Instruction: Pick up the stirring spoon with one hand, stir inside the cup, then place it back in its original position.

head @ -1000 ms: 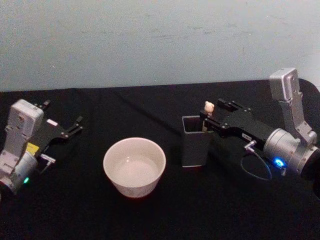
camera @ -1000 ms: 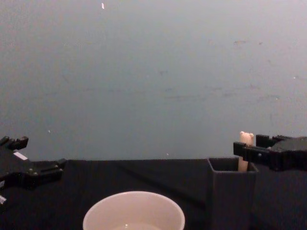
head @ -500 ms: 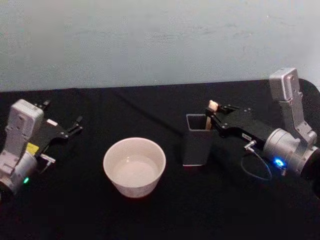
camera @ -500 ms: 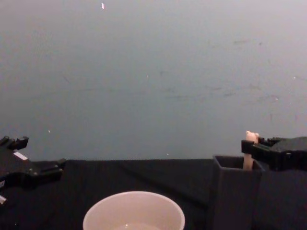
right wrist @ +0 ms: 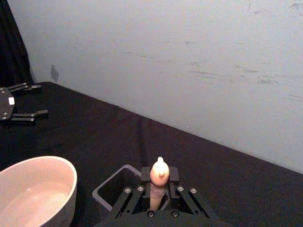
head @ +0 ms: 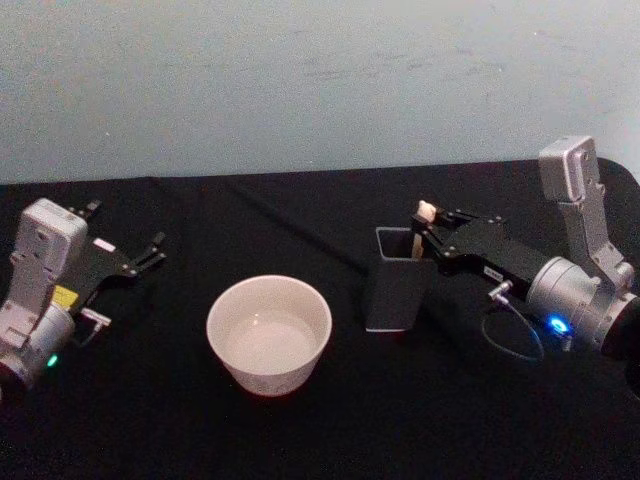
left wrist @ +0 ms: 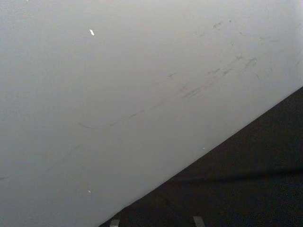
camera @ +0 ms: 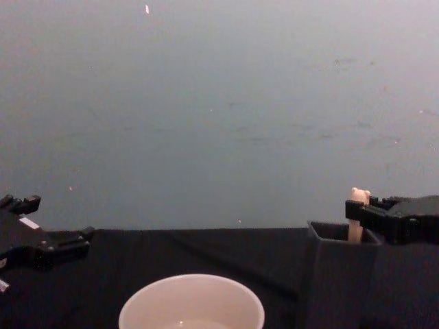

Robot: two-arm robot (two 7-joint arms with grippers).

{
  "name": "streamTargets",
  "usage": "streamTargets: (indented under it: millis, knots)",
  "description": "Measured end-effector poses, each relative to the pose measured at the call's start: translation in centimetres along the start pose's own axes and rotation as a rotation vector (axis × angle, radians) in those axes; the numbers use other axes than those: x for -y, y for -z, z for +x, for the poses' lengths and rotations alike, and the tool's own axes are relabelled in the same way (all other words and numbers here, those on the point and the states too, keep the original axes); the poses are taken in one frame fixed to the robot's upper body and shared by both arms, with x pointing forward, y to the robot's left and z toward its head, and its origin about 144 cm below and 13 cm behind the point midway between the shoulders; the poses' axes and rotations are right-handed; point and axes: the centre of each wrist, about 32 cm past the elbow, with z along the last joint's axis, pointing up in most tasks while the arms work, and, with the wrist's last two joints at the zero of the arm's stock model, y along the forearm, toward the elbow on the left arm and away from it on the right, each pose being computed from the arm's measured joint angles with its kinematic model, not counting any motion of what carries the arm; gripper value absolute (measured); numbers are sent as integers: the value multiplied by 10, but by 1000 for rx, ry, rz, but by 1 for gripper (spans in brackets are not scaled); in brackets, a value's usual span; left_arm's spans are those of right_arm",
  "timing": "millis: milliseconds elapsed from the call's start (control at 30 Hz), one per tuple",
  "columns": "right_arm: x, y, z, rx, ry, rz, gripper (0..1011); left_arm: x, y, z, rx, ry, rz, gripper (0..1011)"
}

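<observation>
The stirring spoon [head: 419,228] stands in the dark grey square holder [head: 393,290], its beige bear-head handle [right wrist: 158,172] sticking up above the rim. My right gripper [head: 423,237] is shut on that handle just above the holder's top, its fingers [right wrist: 144,176] pressed against either side. The spoon's bowl is hidden inside the holder, which leans a little with its top toward the right gripper. The cream cup [head: 268,334] sits left of the holder with some clear liquid in it. My left gripper [head: 128,240] rests open at the table's left, away from the cup.
A black cloth covers the table [head: 330,430], and a pale wall [head: 320,80] rises behind it. A loose cable [head: 510,335] loops beside the right wrist. Bare cloth lies between cup and holder and in front of both.
The right gripper has closed in on the spoon handle. The holder's top moved right and now leans. The left arm is still.
</observation>
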Motion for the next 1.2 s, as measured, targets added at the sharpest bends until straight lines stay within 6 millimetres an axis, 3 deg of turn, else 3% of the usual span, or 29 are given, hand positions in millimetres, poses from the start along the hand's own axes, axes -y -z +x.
streamTargets:
  millis: [367,1200]
  knots:
    - [1,-5,2,-8,-14,12,213,0,0,0,0,0,0,1001]
    - [7,-46,4,-30,-50,173,213,0,0,0,0,0,0,1001]
